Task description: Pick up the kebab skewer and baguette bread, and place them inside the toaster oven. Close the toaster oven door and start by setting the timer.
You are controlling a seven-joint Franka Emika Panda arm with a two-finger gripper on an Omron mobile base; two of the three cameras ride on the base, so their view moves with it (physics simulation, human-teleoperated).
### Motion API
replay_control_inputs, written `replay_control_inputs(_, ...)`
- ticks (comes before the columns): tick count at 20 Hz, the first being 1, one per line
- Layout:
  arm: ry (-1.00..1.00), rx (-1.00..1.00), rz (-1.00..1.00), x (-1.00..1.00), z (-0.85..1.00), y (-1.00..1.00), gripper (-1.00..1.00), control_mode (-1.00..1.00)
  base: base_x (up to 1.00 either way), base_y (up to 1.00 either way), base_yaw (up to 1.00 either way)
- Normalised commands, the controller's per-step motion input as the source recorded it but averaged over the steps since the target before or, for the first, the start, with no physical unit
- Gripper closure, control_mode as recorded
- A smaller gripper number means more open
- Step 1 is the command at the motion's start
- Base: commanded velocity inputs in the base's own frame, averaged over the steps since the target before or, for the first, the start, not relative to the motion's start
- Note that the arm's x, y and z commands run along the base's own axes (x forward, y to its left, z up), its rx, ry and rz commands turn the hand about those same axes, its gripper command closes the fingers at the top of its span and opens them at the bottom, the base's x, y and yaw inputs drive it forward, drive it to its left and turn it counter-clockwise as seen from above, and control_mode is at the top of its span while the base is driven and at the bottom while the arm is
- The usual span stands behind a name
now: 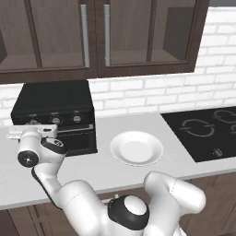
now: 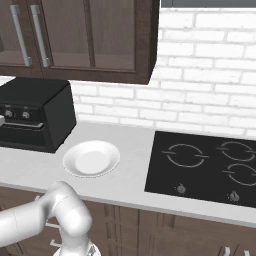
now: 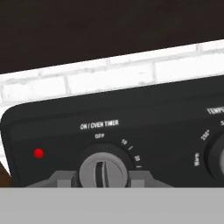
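The black toaster oven [image 1: 55, 103] stands at the back left of the counter, also seen as the toaster oven [image 2: 35, 107] from the right. The toaster oven door [image 1: 80, 140] is up and closed. My gripper [image 1: 32, 126] is at the left end of the control panel. In the hand view my gripper [image 3: 103, 177] is shut on the timer knob [image 3: 103, 170], a grey finger [image 3: 65, 178] on each side. The knob's ridge stands upright under the OFF mark, and a red lamp [image 3: 39, 153] glows to its left. The kebab skewer and baguette bread are out of view.
A white plate [image 1: 137, 148] lies bare on the counter right of the oven. A black cooktop [image 1: 207, 129] is set into the counter at the right. Dark wall cabinets [image 1: 106, 37] hang above the oven. A second knob [image 3: 216, 157] sits at the panel's right.
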Motion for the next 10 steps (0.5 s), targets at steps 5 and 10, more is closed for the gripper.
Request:
replay_control_inputs(5,0.00,0.07,0.00,0.08,-0.06,0.00,1.00,-1.00,0.00,0.00,0.00)
replay_control_inputs(10,0.00,0.06,0.02,0.21,-0.05,0.00,1.00,-1.00,0.00,0.00,0.00)
